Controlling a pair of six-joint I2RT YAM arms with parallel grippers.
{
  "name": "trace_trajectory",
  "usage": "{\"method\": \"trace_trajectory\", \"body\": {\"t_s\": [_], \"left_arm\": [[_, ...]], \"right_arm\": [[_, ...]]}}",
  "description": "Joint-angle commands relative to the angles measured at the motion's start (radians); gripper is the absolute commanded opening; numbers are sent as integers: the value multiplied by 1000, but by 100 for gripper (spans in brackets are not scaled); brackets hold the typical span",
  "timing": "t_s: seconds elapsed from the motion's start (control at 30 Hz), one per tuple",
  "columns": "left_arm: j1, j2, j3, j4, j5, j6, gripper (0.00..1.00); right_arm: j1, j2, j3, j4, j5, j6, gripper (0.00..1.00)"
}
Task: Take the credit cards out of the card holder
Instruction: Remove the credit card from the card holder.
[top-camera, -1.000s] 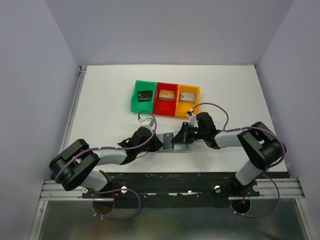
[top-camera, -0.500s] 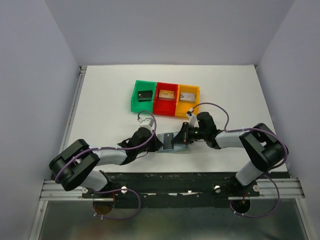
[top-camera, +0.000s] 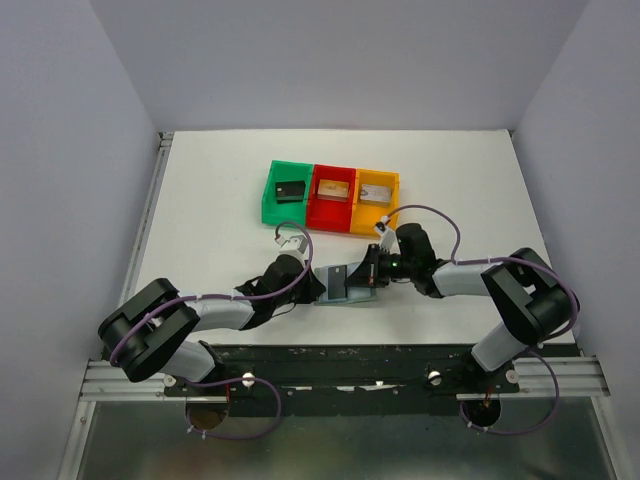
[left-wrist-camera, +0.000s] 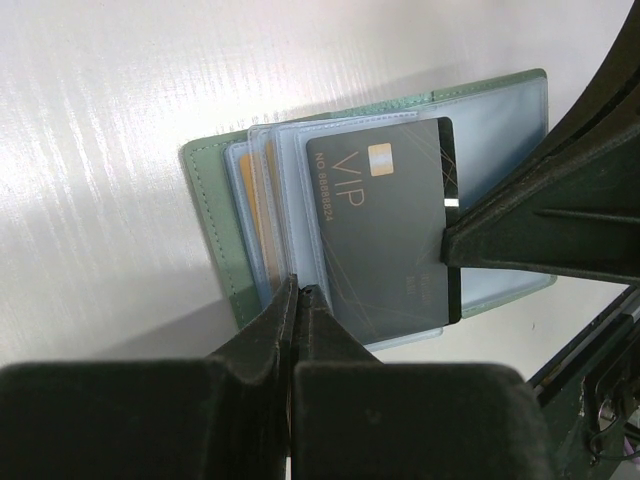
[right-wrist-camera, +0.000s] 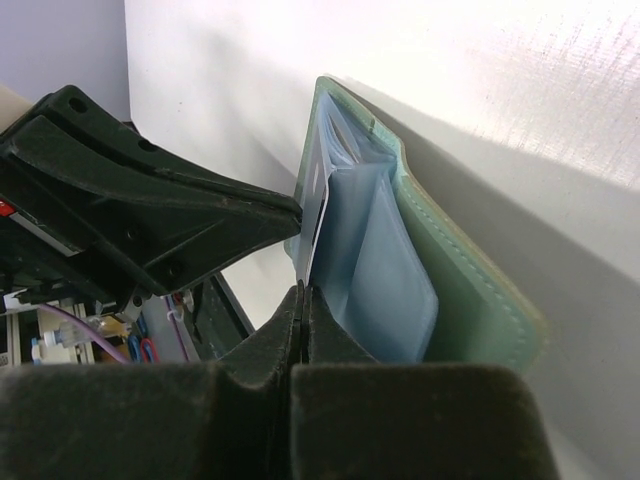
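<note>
The card holder (top-camera: 343, 286) lies open on the white table between the arms, its pale green cover (left-wrist-camera: 208, 215) under light blue sleeves (left-wrist-camera: 290, 180). A dark grey credit card (left-wrist-camera: 385, 230) printed "VIP" sticks out of a sleeve toward the right. My right gripper (right-wrist-camera: 303, 288) is shut on that card's thin edge (right-wrist-camera: 313, 235), and its fingers (left-wrist-camera: 540, 225) show at the card's right end. My left gripper (left-wrist-camera: 297, 285) is shut on the near edge of the holder's blue sleeves. A golden-tan card edge (left-wrist-camera: 254, 215) shows in a sleeve further left.
Behind the holder stand a green bin (top-camera: 271, 199), a red bin (top-camera: 312, 204) and a yellow bin (top-camera: 394, 190) in a row, each with a card inside. The table's front rail (top-camera: 340, 352) runs just below both arms.
My right gripper's jaws have closed onto the edge of the dark card. The left gripper and the holder have stayed in place.
</note>
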Motion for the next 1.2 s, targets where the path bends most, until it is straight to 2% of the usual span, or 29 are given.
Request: {"method": "trace_trajectory", "body": {"t_s": [0.0, 0.53, 0.57, 0.7, 0.77, 1.17], "left_arm": [[-3, 11, -12, -91, -41, 16, 0], [-4, 16, -14, -72, -28, 23, 0], [-3, 23, -14, -53, -9, 26, 0], [-3, 58, 3, -3, 58, 34, 0], [-3, 75, 11, 12, 77, 36, 0], [-3, 103, 6, 63, 112, 33, 0]], "right_arm": [[-13, -39, -10, -15, -37, -19, 0], [-28, -35, -14, -12, -54, -8, 0], [-28, -26, -13, 5, -65, -1, 2], [-28, 22, -23, 95, -96, 54, 22], [-28, 43, -27, 131, -109, 76, 27], [-28, 97, -11, 175, -126, 108, 32]]}}
